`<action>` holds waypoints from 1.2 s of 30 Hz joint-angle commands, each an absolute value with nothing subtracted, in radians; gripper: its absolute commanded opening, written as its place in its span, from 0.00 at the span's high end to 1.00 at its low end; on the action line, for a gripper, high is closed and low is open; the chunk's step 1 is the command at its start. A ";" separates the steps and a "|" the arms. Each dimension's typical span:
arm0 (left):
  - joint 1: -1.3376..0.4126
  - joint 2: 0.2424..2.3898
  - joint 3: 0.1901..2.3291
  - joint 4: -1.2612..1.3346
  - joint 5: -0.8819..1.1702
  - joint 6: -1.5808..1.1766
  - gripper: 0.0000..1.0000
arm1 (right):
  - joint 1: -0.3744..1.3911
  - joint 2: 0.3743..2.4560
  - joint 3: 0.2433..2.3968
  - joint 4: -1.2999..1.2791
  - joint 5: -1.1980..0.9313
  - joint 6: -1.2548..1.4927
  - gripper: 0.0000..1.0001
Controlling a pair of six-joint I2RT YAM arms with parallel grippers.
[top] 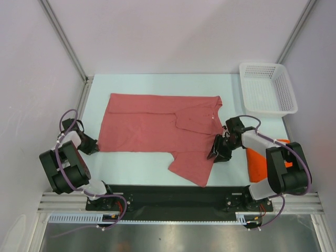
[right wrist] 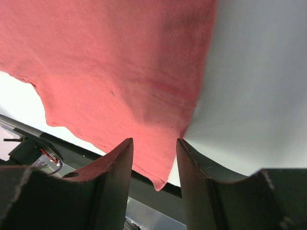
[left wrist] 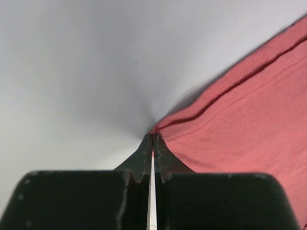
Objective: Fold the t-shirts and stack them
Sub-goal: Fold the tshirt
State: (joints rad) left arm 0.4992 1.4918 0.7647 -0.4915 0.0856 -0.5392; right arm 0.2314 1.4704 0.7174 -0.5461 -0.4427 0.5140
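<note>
Pink-red t-shirt point(top: 157, 126) lies flat, table point(top: 157, 84) margin at 12 o'clock. Left gripper point(left wrist: 152, 136) clamps its corner; right gripper point(right wrist: 153, 143) gapes astride its edge.

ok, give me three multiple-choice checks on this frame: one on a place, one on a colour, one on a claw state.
1. Where does the white basket sit?
A. at the far right corner of the table
B. at the near left corner
C. between the arm bases

2. What colour is the folded t-shirt under the right arm?
A. blue
B. orange
C. white

3. How does the left claw stand?
A. wide open
B. out of every view
C. shut at a corner of the pink-red t-shirt

Answers: A, the top view shows the basket at the far right edge. B, orange cloth shows beside and beneath that arm. C, the left wrist view shows the fingers together with the hem corner at their tips.
</note>
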 commanded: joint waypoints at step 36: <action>0.505 1.474 0.712 -0.483 0.081 -0.485 1.00 | 0.540 1.431 0.718 -0.660 -0.074 1.022 0.62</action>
